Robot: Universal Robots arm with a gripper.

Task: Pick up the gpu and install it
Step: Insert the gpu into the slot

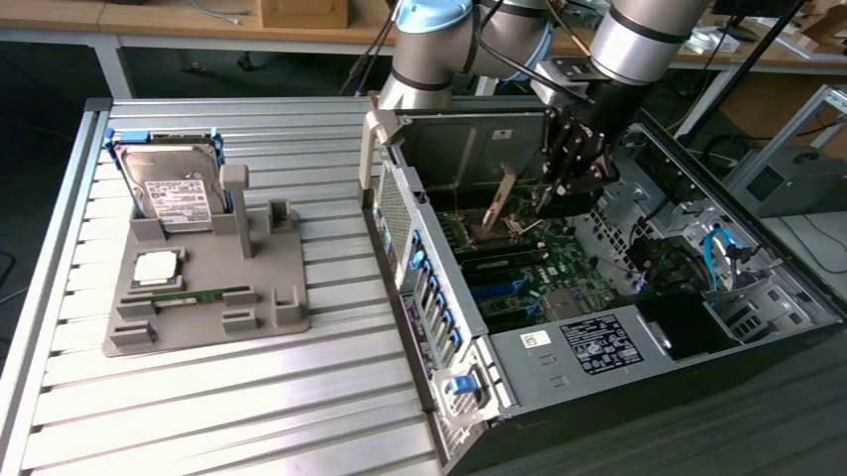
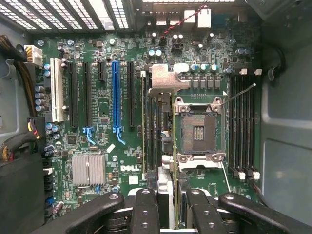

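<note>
End effector grasping gpu edge-on above motherboard inside open computer case; install step underway, needs slot alignment.

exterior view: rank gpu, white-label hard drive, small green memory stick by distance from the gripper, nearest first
1. gpu: held upright at the gripper, inside the open case.
2. hard drive: standing at the back of the grey holder, exterior view's left.
3. memory stick: lying flat nearer the holder's front, farthest.
</note>
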